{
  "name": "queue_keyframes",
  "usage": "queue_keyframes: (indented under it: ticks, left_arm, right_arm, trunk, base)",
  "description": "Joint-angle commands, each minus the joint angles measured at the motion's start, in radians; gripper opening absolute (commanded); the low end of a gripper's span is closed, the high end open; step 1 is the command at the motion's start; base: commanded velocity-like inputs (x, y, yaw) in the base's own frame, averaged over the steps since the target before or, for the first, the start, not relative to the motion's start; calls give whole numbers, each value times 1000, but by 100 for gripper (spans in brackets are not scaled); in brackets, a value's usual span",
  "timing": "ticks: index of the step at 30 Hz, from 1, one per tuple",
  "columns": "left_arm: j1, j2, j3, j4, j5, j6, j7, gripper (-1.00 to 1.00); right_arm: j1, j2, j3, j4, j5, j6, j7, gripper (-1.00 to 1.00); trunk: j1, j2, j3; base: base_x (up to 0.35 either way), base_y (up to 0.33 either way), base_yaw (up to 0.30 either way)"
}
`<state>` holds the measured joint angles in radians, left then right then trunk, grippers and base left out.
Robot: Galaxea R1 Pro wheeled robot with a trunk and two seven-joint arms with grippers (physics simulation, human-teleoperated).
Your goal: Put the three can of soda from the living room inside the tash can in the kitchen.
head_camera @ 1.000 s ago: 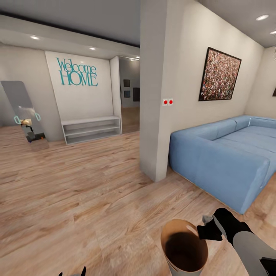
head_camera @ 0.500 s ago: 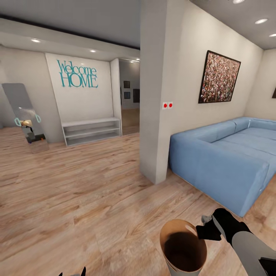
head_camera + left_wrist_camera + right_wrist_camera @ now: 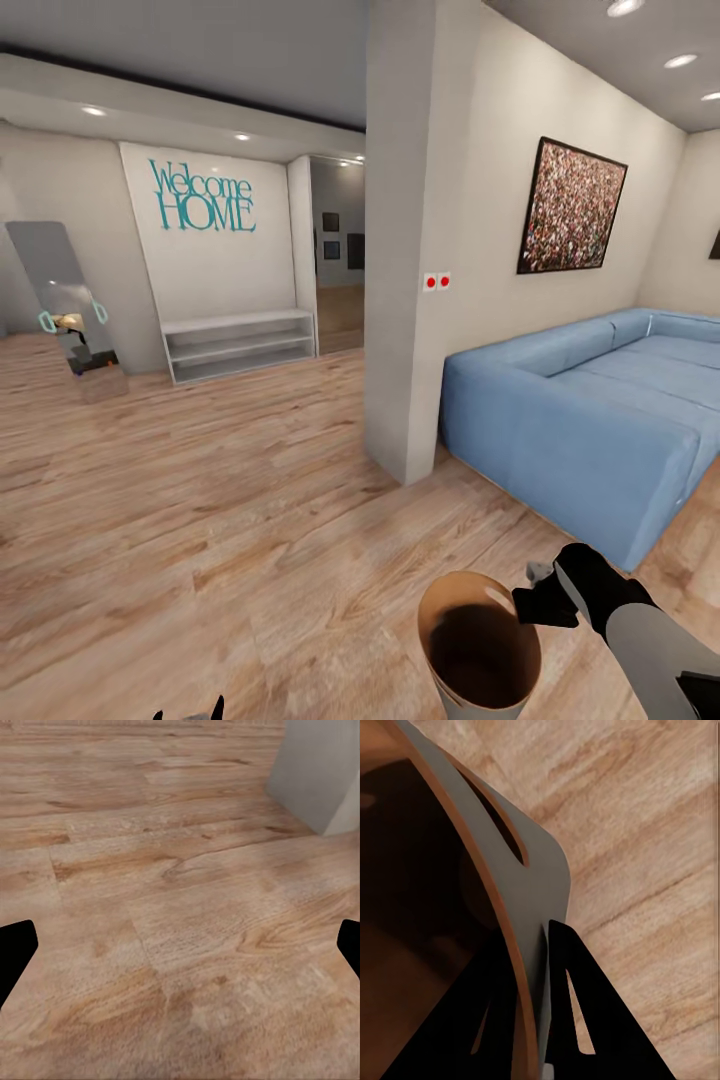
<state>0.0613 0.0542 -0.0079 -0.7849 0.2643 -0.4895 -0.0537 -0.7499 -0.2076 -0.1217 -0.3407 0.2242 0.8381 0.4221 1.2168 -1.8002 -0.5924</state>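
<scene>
Currently carried: tash can (image 3: 480, 650), low near right, off the floor (image 3: 200, 520), no cans visible inside.
Handling: likely light, stiff, thin-walled; smooth rim could slip or swing.
Hold point: rim below the slot handle (image 3: 502, 832).
Right gripper (image 3: 536, 967): jaws clamped on the rim, one finger inside, one outside.
Left gripper (image 3: 180, 952): jaws apart, nothing between.
Change: picture has shifted slightly; sofa (image 3: 580, 420) and pillar (image 3: 400, 250) sit a touch lower; grip unchanged.
</scene>
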Motion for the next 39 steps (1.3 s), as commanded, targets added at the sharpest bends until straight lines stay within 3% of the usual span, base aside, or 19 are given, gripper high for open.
queue_keyframes:
  ticks: [1, 5, 10, 13, 16, 17, 20, 27, 29, 33, 35, 39]
  left_arm:
    - [-1, 1, 0, 0, 0, 0, 0, 100]
    - [-2, 2, 2, 1, 1, 16, 0, 100]
    - [-9, 4, 4, -4, 4, 81, -1, 100]
    - [-38, 5, 5, -13, 7, 155, 0, 100]
    - [-79, 6, 6, -30, 9, 254, 1, 100]
    - [-113, 6, 7, -44, 10, 328, 2, 100]
    - [-173, 6, 7, -74, 9, 428, 3, 100]
    - [-388, 7, 11, -144, 13, 764, 6, 100]
    - [-415, 7, 12, -138, 13, 802, 3, 100]
    - [-431, 6, 8, -136, 11, 738, -5, 100]
    - [-433, 4, 1, -131, 3, 664, -5, 100]
    - [-435, 2, -1, -110, 1, 639, -7, 100]
  right_arm:
    - [0, 0, -4, 0, -20, 3, 6, -100]
    - [1, 0, -4, 0, -20, -2, 6, -100]
    - [1, 1, -4, 1, -20, -6, 6, -100]
    - [1, 0, -3, 1, -20, -7, 6, -100]
    - [2, 0, -3, 2, -20, -8, 6, -100]
    - [2, 0, -3, 2, -20, -8, 6, -100]
    - [3, 1, -3, 2, -20, -9, 6, -100]
    - [24, 3, -2, 4, -18, -73, 2, -100]
    - [27, 0, -2, 3, -17, -79, 1, -100]
    - [30, 1, -3, 1, -17, -88, 0, -100]
    - [30, -2, -4, 1, -19, -91, -1, -100]
    - [30, -6, -6, 0, -20, -92, -2, -100]
  trunk:
    - [-4, 7, 3]
    - [-19, 35, 16]
    - [-38, 70, 32]
    - [-50, 91, 41]
    - [-61, 112, 50]
    - [-65, 119, 53]
    - [-77, 140, 63]
    - [-96, 175, 79]
    - [-96, 175, 79]
    - [-96, 175, 79]
    - [-96, 175, 79]
    - [-96, 175, 79]
  base:
    - [0, 0, 0]
    - [0, 0, 0]
    - [0, 0, 0]
    - [0, 0, 0]
    - [0, 0, 0]
    - [0, 0, 0]
    - [0, 0, 0]
    - [0, 0, 0]
    - [0, 0, 0]
    - [1, 0, 0]
    - [-13, -21, 0]
    - [-127, -115, -6]
